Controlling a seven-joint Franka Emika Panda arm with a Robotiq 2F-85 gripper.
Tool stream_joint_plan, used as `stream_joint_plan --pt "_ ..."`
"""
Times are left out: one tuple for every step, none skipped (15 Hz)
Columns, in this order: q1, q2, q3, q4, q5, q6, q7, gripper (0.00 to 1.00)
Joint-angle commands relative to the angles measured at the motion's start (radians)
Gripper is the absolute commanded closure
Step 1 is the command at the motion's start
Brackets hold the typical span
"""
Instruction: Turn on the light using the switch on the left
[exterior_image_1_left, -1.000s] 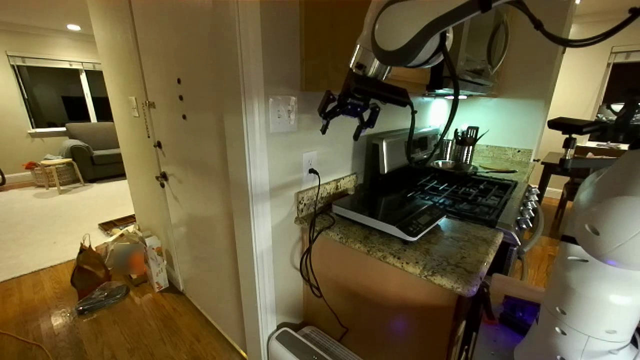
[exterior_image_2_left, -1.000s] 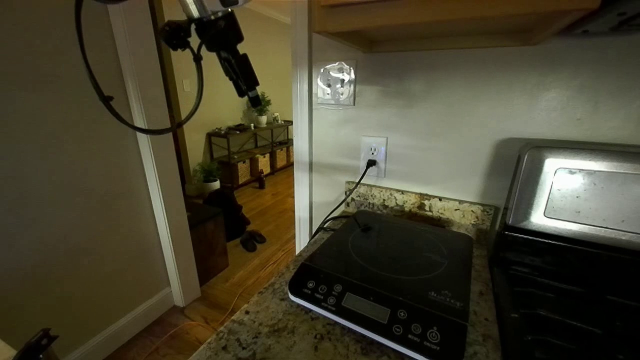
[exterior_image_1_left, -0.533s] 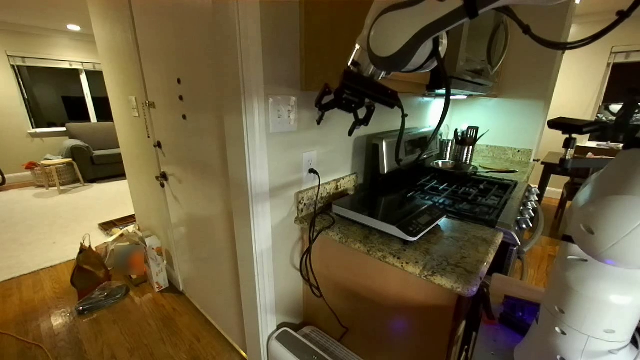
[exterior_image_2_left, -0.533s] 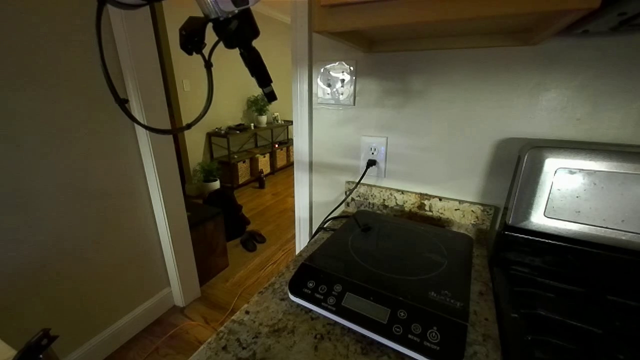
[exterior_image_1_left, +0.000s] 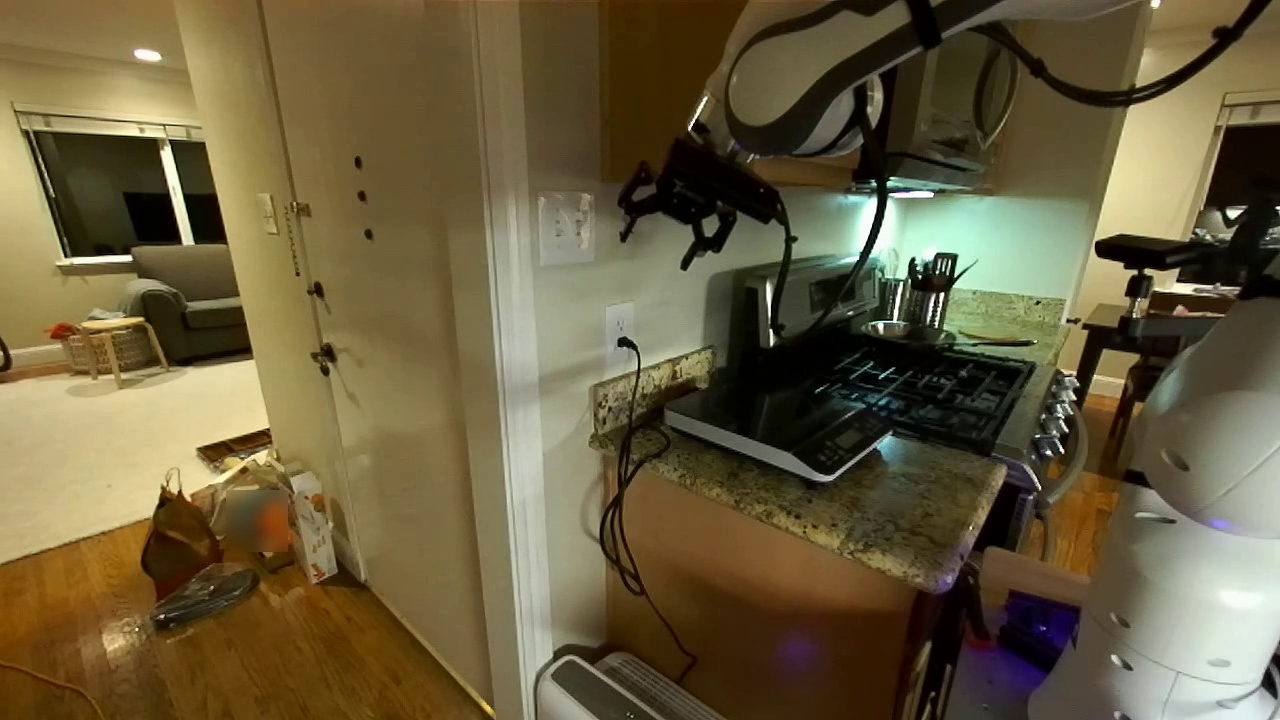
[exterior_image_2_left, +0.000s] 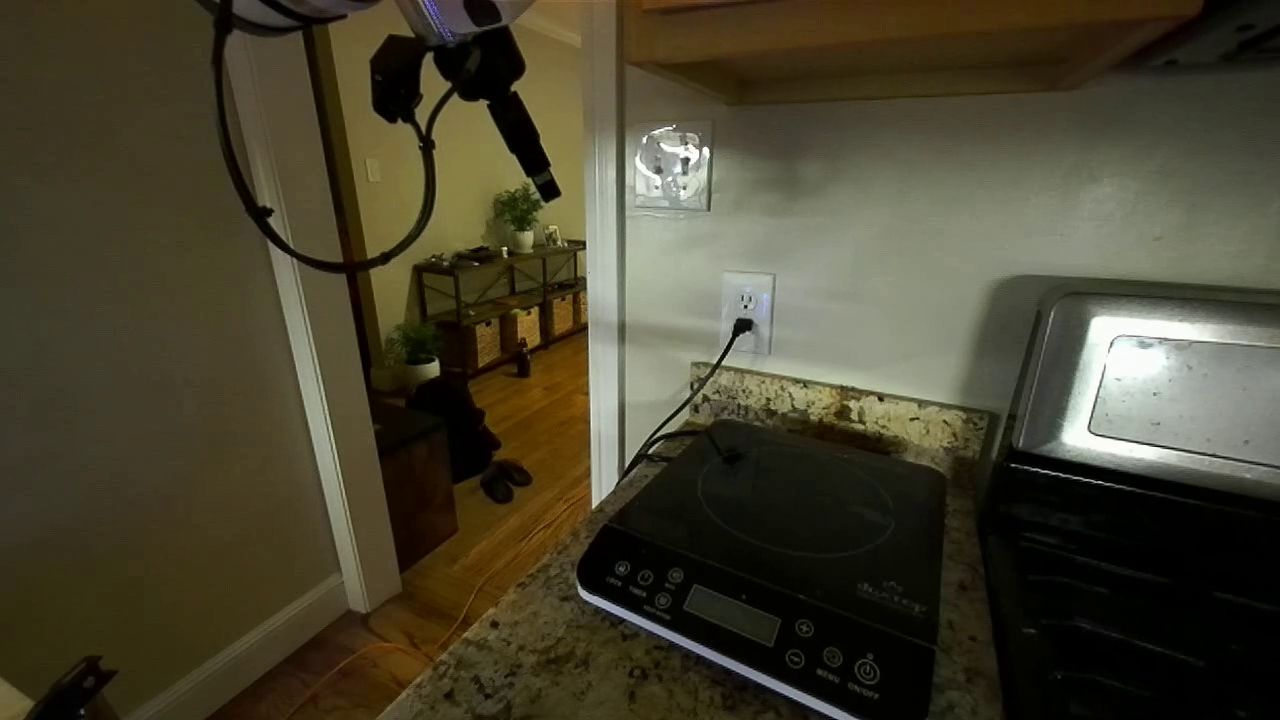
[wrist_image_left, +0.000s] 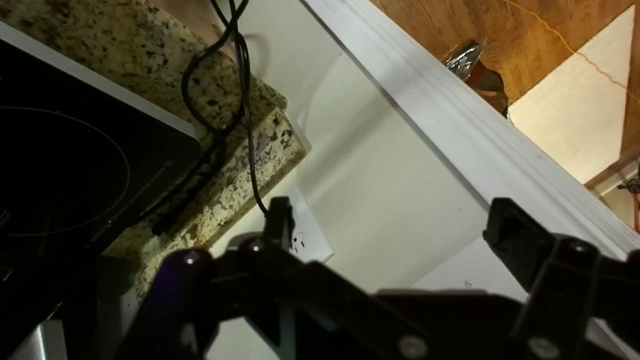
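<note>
The white switch plate is on the white wall beside the door trim. Its left-hand switch is small in an exterior view. The shiny, clear-covered plate also shows in an exterior view, with the left switch under glare. My gripper is open and empty, right of the plate in that view and tilted downward. It also shows edge-on, apart from the wall. In the wrist view, the fingers of the gripper are wide apart; a plate corner with a screw shows, its switches hidden behind the gripper.
A white outlet plate with a black cord is below the switch plate. A black induction cooktop sits on the granite counter. A wooden cabinet hangs above. White door trim borders the wall. A stove adjoins the counter.
My gripper has moved left and slightly up in an exterior view, toward the switch plate. In an exterior view it has moved right, nearer the wall. It stays open.
</note>
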Motion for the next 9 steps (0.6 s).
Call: stream_joint_plan --pt "-0.017 0.033 0.016 -0.018 0.023 0.155 0.125 0.00" --pt "-0.021 0.060 0.021 -0.019 0.028 0.209 0.163 0.00" --pt "-0.028 0.080 0.029 -0.020 0.028 0.255 0.209 0.00" --pt "-0.039 0.117 0.038 -0.012 0.023 0.308 0.256 0.00" --pt "-0.047 0.140 0.044 -0.010 0.018 0.354 0.301 0.00" --pt "-0.059 0.156 0.048 -0.011 0.013 0.392 0.344 0.00" --pt "-0.074 0.181 0.056 -0.007 0.007 0.438 0.388 0.00" --pt "-0.093 0.206 0.065 -0.002 0.000 0.481 0.429 0.00" --pt "-0.114 0.224 0.075 0.000 -0.006 0.521 0.469 0.00"
